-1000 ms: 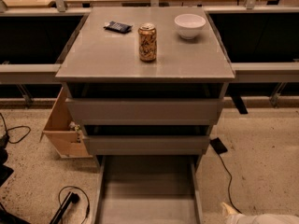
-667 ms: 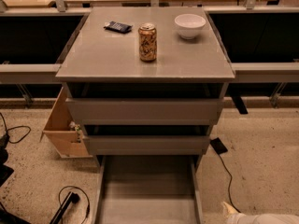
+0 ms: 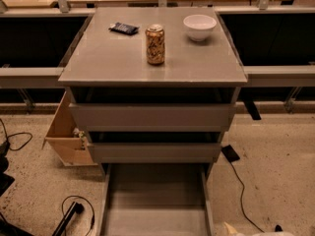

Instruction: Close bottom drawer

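The bottom drawer [image 3: 156, 200] is the lowest of three grey drawers in the cabinet. It is pulled far out toward me, and its wide shallow grey tray looks empty. Its front panel is cut off by the lower edge of the view. The two drawers above it, the top one [image 3: 151, 116] and the middle one [image 3: 153, 151], stand slightly out from the cabinet. Only a pale piece of my arm [image 3: 256, 231] shows at the bottom right edge, to the right of the open drawer. The gripper itself is out of view.
On the cabinet top [image 3: 197, 68] stand a can [image 3: 155, 44], a white bowl [image 3: 199, 26] and a small dark packet [image 3: 123, 28]. A light wooden box [image 3: 66, 136] leans at the cabinet's left. Cables [image 3: 241, 186] and a dark tool [image 3: 69, 218] lie on the speckled floor.
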Tool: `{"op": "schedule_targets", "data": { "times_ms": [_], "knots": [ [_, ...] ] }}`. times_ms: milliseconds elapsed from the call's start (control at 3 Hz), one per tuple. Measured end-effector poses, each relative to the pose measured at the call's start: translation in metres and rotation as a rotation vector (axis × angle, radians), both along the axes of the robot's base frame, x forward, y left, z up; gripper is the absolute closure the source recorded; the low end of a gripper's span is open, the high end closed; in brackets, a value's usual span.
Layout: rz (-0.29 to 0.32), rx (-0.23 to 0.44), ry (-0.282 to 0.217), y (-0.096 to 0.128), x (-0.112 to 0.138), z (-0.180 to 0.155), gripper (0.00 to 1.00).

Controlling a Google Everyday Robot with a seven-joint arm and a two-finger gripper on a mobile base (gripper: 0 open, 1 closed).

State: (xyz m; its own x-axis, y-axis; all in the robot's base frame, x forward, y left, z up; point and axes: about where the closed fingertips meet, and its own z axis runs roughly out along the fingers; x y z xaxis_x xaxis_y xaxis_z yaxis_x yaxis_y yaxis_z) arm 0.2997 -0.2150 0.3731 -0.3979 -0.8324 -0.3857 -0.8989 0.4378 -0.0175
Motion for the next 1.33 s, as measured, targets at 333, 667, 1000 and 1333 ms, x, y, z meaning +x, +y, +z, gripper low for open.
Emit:
{"op": "schedule_targets", "data": {
  "times_ms": [333, 667, 1000, 1333],
  "knots": [
    [0.012, 0.034, 0.064, 0.012, -0.007, -0.064, 0.00],
    [0.039, 0.066, 0.104, 0.027, -0.005, -0.125, 0.19],
    [0.041, 0.138, 0.175, 0.055, -0.017, -0.194, 0.50],
    [0.038, 0.181, 0.207, 0.066, -0.024, -0.224, 0.73]
  ]
}}
